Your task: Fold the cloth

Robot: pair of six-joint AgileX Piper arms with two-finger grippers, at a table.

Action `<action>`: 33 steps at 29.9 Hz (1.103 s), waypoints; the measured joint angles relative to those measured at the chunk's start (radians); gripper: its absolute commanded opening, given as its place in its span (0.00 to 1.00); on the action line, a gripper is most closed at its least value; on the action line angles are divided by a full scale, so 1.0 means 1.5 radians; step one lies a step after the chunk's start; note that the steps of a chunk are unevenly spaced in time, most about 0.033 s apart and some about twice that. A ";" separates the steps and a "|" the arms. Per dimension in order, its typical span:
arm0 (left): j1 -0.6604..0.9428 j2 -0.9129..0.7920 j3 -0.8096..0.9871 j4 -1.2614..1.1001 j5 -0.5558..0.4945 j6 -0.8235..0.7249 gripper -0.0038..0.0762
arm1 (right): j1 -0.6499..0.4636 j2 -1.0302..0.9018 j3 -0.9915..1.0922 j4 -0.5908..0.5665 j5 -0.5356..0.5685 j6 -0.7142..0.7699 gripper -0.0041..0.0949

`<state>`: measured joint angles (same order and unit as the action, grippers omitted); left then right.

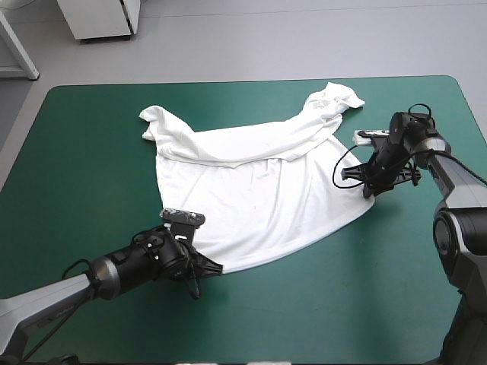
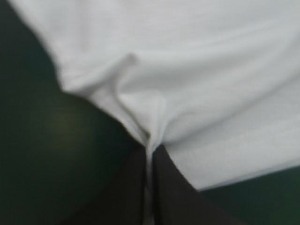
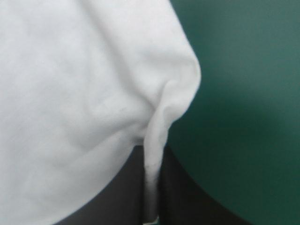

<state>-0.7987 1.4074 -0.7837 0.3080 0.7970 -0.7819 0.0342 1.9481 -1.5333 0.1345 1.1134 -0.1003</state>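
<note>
The counter [image 1: 84, 160], under its teal-green cover, fills most of the high view. The white T-shirt [image 1: 259, 182] lies spread flat on it, a little beyond the middle and nearer the right side than the left. Bare cover lies wide along the whole near edge and wide again on the left side. On the right it is a narrower band, where the right arm reaches in. The room is tightest at the far edge: one crumpled sleeve [image 1: 335, 97] lies close to that edge without crossing it. The other sleeve [image 1: 156, 122] lies farther back from it, toward the left. A soft fold runs across the shirt between the two sleeves. The hem [image 1: 304, 243] runs slantwise from the near left to the right, bowing outward between the two arms.

The left gripper [image 1: 215, 268] sits low at the near-left corner of the hem, all but closed. A pinch of white cloth stands in the thin slit between its black fingers [image 2: 176, 192], and the cloth puckers ahead of the tips. The right gripper [image 1: 370, 192] is at the hem's right corner, likewise nearly closed on a ridge of cloth that runs down between its fingers [image 3: 187, 197]. Bare cover lies beside it on the outer side.
</note>
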 measured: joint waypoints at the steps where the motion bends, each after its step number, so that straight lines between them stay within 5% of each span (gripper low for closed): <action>1: 0.012 -0.003 -0.014 0.020 0.040 0.007 0.04 | 0.001 -0.006 -0.004 0.010 0.002 -0.002 0.02; 15: 0.216 -0.061 -0.547 0.008 0.257 0.353 0.04 | 0.002 -0.238 -0.229 0.080 0.064 0.004 0.02; 24: 0.221 -0.058 -0.903 0.027 0.273 0.454 0.04 | 0.002 -0.305 -0.487 0.116 0.048 0.028 0.02; 33: 0.221 0.004 -1.107 0.097 0.258 0.545 0.04 | 0.002 -0.310 -0.699 0.114 0.000 0.033 0.03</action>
<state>-0.4668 1.4135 -2.4441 0.4531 1.1841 0.0364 0.0372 1.4838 -2.5815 0.3061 1.1126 -0.0504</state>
